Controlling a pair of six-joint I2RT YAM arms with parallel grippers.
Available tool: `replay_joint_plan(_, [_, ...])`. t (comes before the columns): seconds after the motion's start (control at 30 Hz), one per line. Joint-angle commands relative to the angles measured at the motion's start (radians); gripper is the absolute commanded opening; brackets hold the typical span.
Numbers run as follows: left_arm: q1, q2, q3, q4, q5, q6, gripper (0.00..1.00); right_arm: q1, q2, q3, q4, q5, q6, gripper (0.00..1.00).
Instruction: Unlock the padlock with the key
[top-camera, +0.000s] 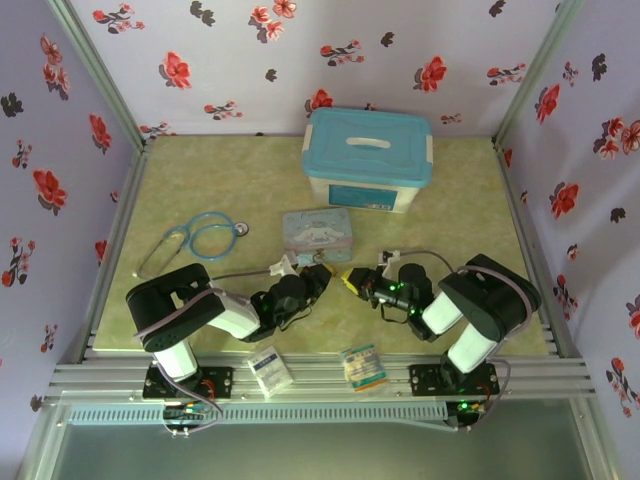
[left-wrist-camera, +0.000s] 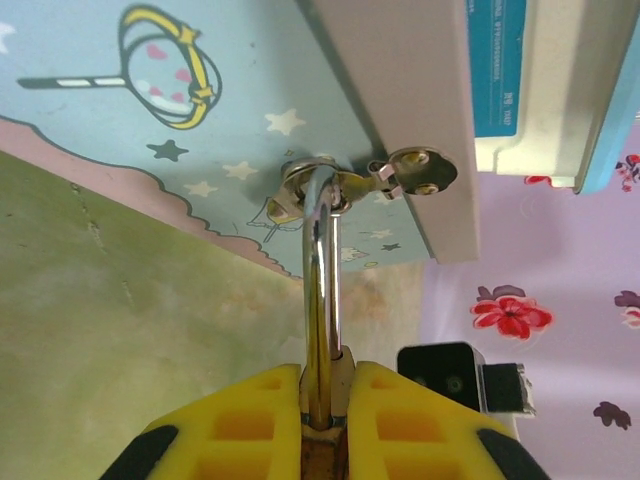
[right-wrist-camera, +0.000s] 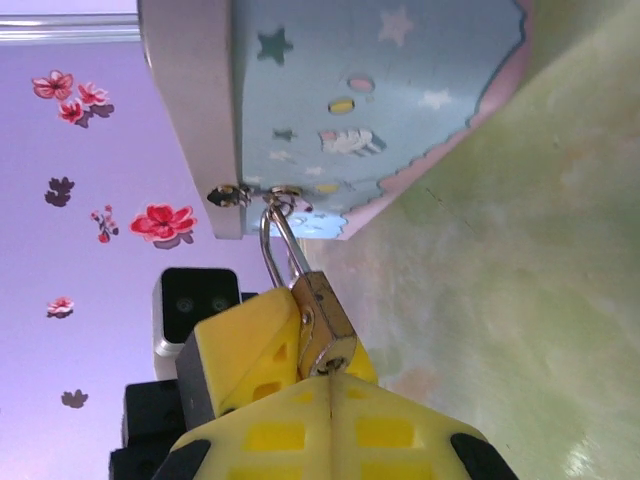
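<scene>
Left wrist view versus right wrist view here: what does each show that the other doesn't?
Left wrist: the blue-lidded box beyond the pale-blue tin. Right wrist: the padlock's brass side and keyhole end, with the right gripper shut against it; the key can't be made out. Both: the left gripper clamping the padlock, its shackle through the tin's hasp.

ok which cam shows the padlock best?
Right wrist: the padlock shows brass body and shackle, hooked through the hasp of the tin. Left wrist gives mostly shackle, the body pinched in the left gripper. Top external: too small to make out between the arms.
</scene>
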Motion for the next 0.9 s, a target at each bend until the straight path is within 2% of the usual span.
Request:
replay_joint_plan(0.0, [-0.044, -0.005, 0.033, 0.141, 0.073, -0.008, 0.00, -0.040, 0.035, 0.059, 0.030, -0.096, 0.035, 0.00])
replay_joint_plan(0.1, [-0.044, 0.005, 0.035, 0.156, 0.073, -0.014, 0.00, -0.035, 0.062, 0.063, 0.032, -0.100, 0.049, 0.00])
replay_joint_plan(0.3, [-0.047, 0.026, 0.043, 0.181, 0.038, -0.027, 0.00, 0.035, 0.034, 0.021, 0.031, 0.053, 0.058, 0.00])
replay_joint_plan(0.5, [-0.049, 0.027, 0.029, 0.205, 0.006, -0.030, 0.00, 0.109, 0.056, 0.027, 0.031, 0.135, 0.050, 0.00])
replay_joint_plan(0.87, [-0.069, 0.036, 0.044, 0.212, -0.041, -0.078, 0.00, 0.256, -0.008, -0.042, 0.031, 0.458, 0.016, 0.00])
